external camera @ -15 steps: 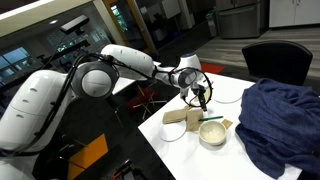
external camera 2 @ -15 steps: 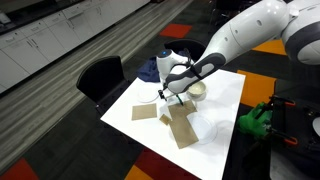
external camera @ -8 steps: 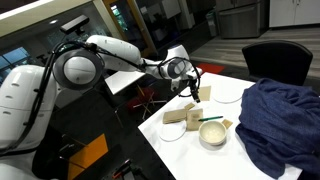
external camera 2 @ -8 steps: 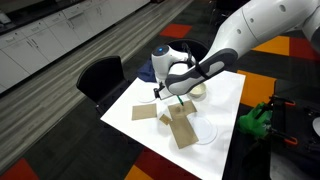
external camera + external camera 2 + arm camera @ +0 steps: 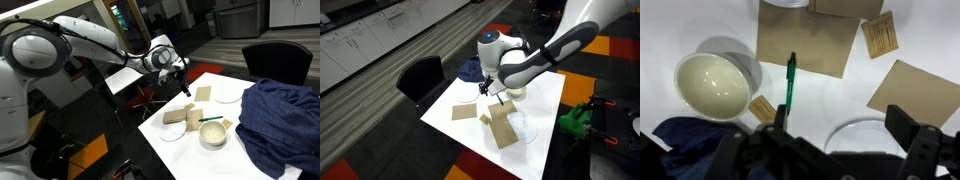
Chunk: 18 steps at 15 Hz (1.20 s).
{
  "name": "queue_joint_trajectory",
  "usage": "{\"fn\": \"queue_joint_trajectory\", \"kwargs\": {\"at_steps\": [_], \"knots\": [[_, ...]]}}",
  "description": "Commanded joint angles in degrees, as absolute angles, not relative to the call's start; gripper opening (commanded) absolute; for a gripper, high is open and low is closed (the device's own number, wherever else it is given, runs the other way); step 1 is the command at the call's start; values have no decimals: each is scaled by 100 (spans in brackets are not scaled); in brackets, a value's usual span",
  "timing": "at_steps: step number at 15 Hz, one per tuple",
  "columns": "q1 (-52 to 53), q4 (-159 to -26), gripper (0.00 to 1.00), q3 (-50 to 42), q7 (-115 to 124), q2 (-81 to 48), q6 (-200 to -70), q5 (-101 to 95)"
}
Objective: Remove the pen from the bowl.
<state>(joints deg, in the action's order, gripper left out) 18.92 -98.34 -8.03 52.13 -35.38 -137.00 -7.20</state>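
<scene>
Wrist view, seen from above the white table. The bowl stands upright and its cream inside is bare: nothing lies in it. The pen is out of the bowl. It lies flat just beside the rim and apart from it, its upper end over the edge of a large cardboard sheet and its remaining length on the tabletop. A small tan tag sits between the bowl and the pen. A flat plate shows only as an arc of rim near my fingers.

My pincer is released. Its two dark fingers stand wide apart with nothing between them, raised well above the table. The pen lies below me, off my midline toward the bowl, with its dark lower end close to the finger on that side as the picture shows it, and I touch neither pen nor bowl.

In an exterior view my pincer hangs above the table's edge region, well apart from the bowl. The pen shows there as a green line just behind the rim.

A heaped blue cloth presses close to the bowl on the side away from me. A second cardboard sheet lies beyond the pen, and a strip of bare tabletop runs between the two.
</scene>
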Motion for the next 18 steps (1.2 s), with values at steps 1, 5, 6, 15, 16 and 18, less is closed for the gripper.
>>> {"fn": "queue_joint_trajectory", "kwargs": {"at_steps": [1, 5, 6, 15, 16, 18], "knots": [[1833, -10966, 100, -633, 5073, -2478, -13877, -952], [1732, -11581, 100, -482, 5111, -1846, -13909, -1052], [1708, -11700, 100, -449, 5127, -1734, -13907, -1060], [1599, -11677, 100, -302, 5221, -1763, -13778, -1061], [1599, -11678, 100, -302, 5221, -1763, -13779, -1061], [1599, -11679, 100, -302, 5221, -1763, -13781, -1061]]}}
